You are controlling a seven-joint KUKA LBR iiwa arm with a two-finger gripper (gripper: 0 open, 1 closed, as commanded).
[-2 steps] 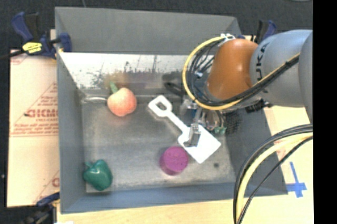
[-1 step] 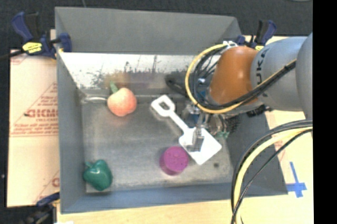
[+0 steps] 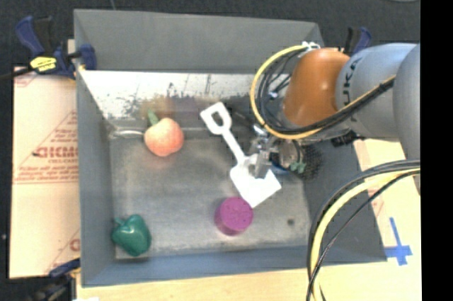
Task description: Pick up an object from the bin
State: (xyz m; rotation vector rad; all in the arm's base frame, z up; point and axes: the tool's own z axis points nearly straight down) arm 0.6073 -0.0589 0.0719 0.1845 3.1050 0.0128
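End effector [image 3: 260,163] over white toy shovel [image 3: 253,186] (its blade end), mid-right in bin [image 3: 191,44]

White toy shovel [image 3: 253,185], diagonal, bin's [image 3: 191,30] right half

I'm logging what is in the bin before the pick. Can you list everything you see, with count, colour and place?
peach: one, orange-pink, back left of the bin floor.
shovel: one, white, middle of the bin, handle towards the back wall, blade towards the front right.
round block: one, purple, front middle, just in front of the shovel's blade.
pepper: one, green, front left corner.
bin: one, grey metal, holding all four things.
arm: one, grey with an orange cover and looped cables, reaching in from the right.
pincer: one, dark, at the shovel's blade.
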